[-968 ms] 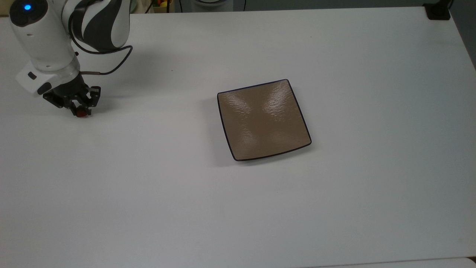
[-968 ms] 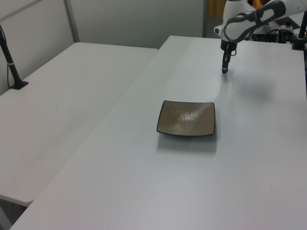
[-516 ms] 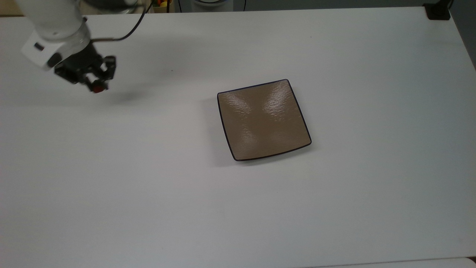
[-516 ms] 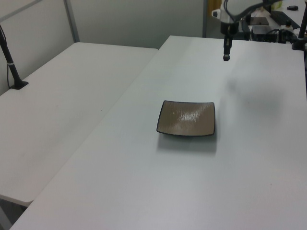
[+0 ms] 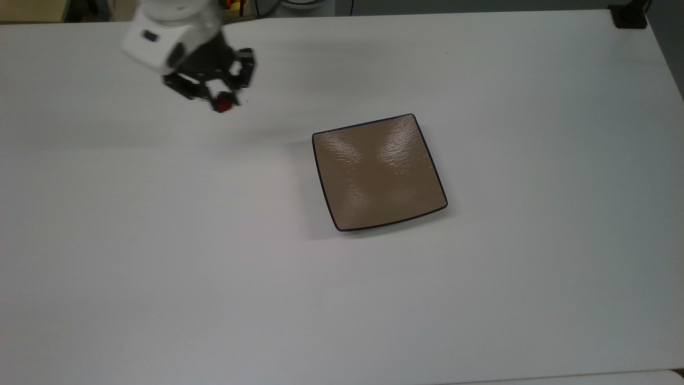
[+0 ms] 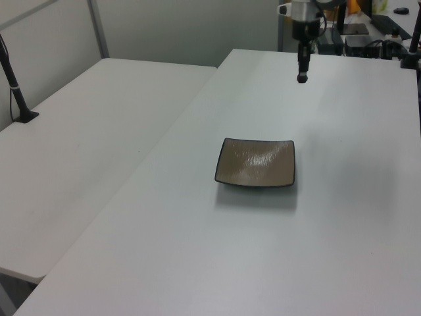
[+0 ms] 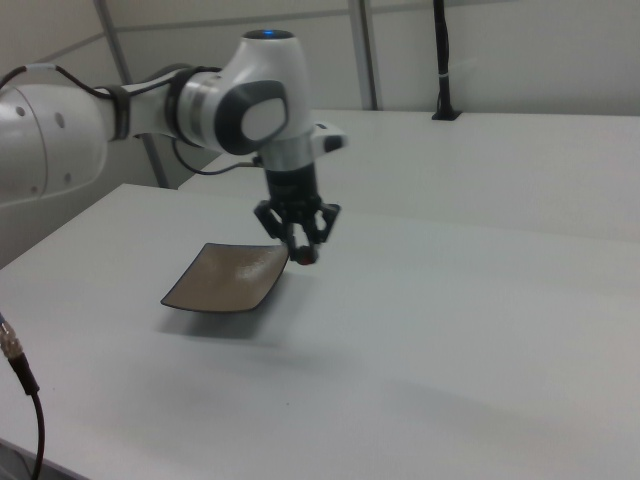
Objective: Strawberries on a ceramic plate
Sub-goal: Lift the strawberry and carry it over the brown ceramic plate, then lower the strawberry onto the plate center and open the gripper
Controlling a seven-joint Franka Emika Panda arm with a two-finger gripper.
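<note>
In the top view, going left to right, the gripper (image 5: 222, 101) hangs above the white desk (image 5: 160, 256) near the far left, its dark fingers pinching the strawberry (image 5: 224, 105) at their tips. The fruit is clear of the desk, a soft shadow lying on the surface below and to the top view's right of it. It is too small to tell which way its cap points or how its long axis runs (it reads as a red blob between the pads). The same pinch shows in the right view, the gripper (image 7: 303, 253) pointing straight down with the strawberry (image 7: 305, 256) at the bottom.

Further to the top view's right, well apart from the fruit, the ceramic plate (image 5: 379, 172) lies flat on the desk, a square turned slightly so that its corners are off the desk's edges. Its tan glaze is rippled and its rim dark. No writing or label is readable on it.
</note>
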